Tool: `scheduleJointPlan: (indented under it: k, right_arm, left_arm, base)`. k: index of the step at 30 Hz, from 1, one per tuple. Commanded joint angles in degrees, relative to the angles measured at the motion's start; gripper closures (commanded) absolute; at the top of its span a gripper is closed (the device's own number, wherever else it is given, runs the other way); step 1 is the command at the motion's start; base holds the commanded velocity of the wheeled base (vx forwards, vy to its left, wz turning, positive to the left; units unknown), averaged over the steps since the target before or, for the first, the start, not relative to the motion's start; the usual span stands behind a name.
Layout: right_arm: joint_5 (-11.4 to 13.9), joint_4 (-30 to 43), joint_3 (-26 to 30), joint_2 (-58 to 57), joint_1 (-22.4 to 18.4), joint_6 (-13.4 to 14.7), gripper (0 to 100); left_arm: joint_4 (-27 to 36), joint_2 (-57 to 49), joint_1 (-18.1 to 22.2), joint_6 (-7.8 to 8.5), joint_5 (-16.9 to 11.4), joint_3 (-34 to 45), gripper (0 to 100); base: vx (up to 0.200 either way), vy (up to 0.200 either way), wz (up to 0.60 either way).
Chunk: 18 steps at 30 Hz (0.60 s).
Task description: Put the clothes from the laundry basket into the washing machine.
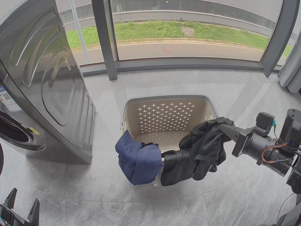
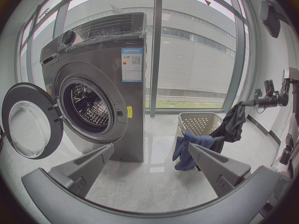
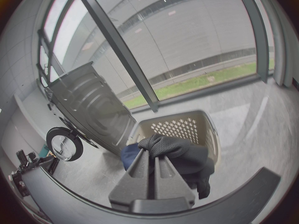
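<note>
The black cloth [image 1: 200, 148] is held near its top by the right gripper [image 1: 223, 126]. Its two fingers [image 3: 141, 175] are pressed together on a bunch of the cloth. The held part is up in the air, over the near right corner of the laundry basket [image 1: 166, 113]. The rest of the black cloth hangs down and lies over the near rim of the basket, and part of it falls outside.

Right beside it, a blue cloth [image 1: 138, 162] is draped over the same rim, more to the left. Most of it hangs down outside the basket. The basket is beige with little star holes in its walls. It stands on the grey floor [image 1: 188, 201].

The washing machine [image 1: 53, 88] stands to the left of the basket, near it but not touching. Its round door [image 2: 29, 122] is swung wide open. The shiny drum [image 2: 88, 108] shows through the hole.

The left gripper [image 1: 22, 204] is low down in front of the washing machine, well apart from the basket. Its fingers [image 2: 93, 162] are spread wide apart, and the floor shows between them.

Behind the basket is a big window [image 1: 188, 22] with grass and a road outside. A grey curtain [image 1: 291, 69] hangs at the right side.
</note>
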Motion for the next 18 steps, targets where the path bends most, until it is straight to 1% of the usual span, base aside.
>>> scheduleJointPlan:
  k: [1, 2, 3, 6, 12, 18]
  right_arm:
    - [0.3, 0.2, -2.5, -5.9, 2.0, -1.8, 100]
    - [0.1, -0.5, -1.6, -7.6, 4.7, -3.2, 100]
    - [0.1, -0.6, -1.1, -7.8, 5.3, -3.4, 100]
    - [0.5, -0.7, 0.0, -9.3, 5.0, -4.6, 100]
    - [0.6, -0.7, -0.5, -10.4, 5.6, -5.0, 100]
    - [0.6, -0.7, -0.6, -10.4, 5.7, -5.0, 100]
  left_arm:
    - [0.0, -1.0, 0.0, 0.01, 0.0, 1.0, 0]
    - [0.0, -1.0, 0.0, 0.01, 0.0, 1.0, 0]
    - [0.0, -1.0, 0.0, 0.09, 0.0, 1.0, 0]
    - [0.0, -1.0, 0.0, 0.01, 0.0, 1.0, 0]
    - [0.0, -1.0, 0.0, 0.01, 0.0, 1.0, 0]
    - [0.0, -1.0, 0.0, 0.01, 0.0, 1.0, 0]
  base:
    - [0.0, 0.0, 0.0]
    - [0.0, 0.0, 0.0]
    - [0.0, 0.0, 0.0]
    - [0.0, 0.0, 0.0]
    - [0.0, 0.0, 0.0]
    - [-0.2, 0.0, 0.0]
